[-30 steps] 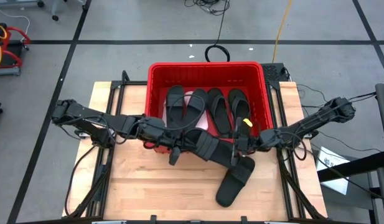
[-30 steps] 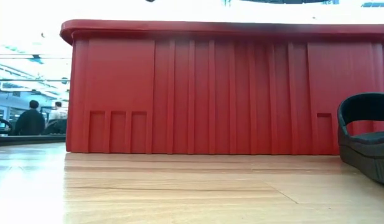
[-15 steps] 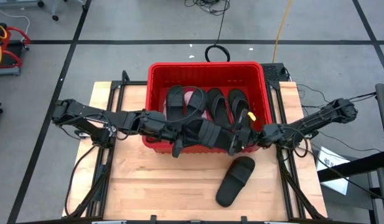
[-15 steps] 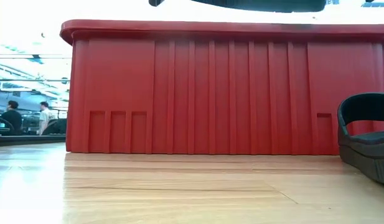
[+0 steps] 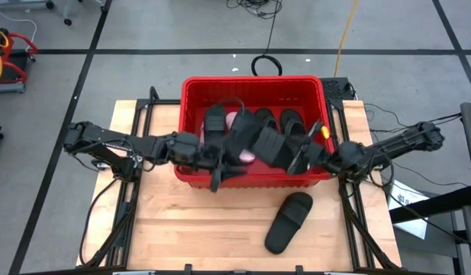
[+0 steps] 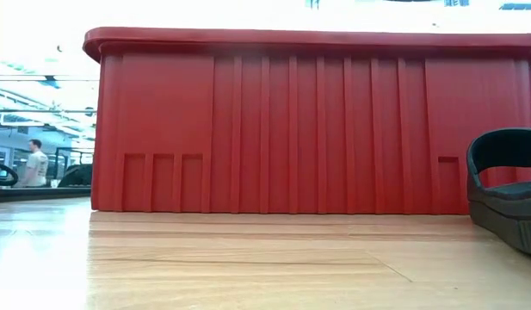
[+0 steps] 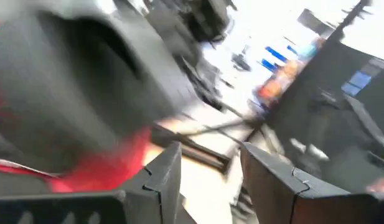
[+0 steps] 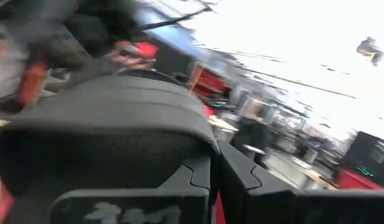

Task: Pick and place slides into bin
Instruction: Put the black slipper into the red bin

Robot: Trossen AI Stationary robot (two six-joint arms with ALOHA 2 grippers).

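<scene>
A black slide [image 5: 269, 145] was held over the front half of the red bin [image 5: 191, 90] by the right gripper [image 5: 302, 157], its fingers clenched on the strap. The left gripper [image 5: 220, 162], at about nine o'clock from that slide and above the bin's front wall, was seen with its fingers [image 7: 163, 180] parted and nothing between them. Several black slides and a pale pink one [image 5: 246, 156] were already lying inside. One black slide [image 5: 287, 221] was left on the table [image 5: 166, 229], at six o'clock from the bin. With both grippers crowded close together over the front rim, a collision was judged possible, or the held slide could be caught on the rim and dropped outside.
</scene>
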